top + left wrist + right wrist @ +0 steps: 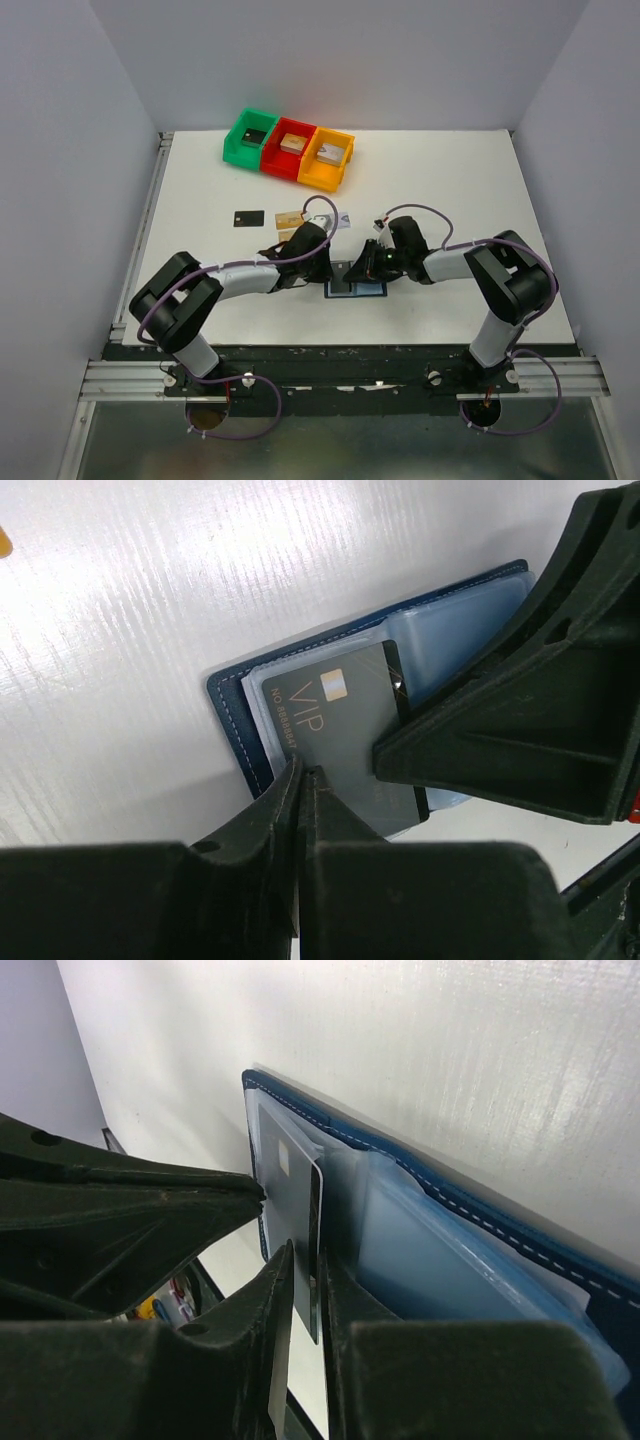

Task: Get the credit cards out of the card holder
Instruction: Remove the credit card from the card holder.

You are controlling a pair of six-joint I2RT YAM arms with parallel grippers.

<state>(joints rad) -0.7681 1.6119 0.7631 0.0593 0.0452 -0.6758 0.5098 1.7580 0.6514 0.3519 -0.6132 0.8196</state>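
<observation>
The navy card holder [356, 287] lies open on the table between my two grippers, its pale blue sleeve pages up. In the left wrist view a dark grey card [330, 715] marked VIP sticks partway out of a sleeve of the holder [228, 712]. My right gripper [305, 1260] is shut on that card's [292, 1195] edge, over the holder [470, 1212]. My left gripper [300, 772] is shut with its tips on the sleeve edge, seemingly pinching it. In the top view the left gripper [326, 266] and the right gripper [366, 264] nearly meet.
A black card [249, 217], two tan cards [289, 217] and a pale grey card [337, 222] lie on the table behind the arms. Green [250, 137], red [290, 150] and orange [328, 158] bins stand in a row at the back, each with a small block.
</observation>
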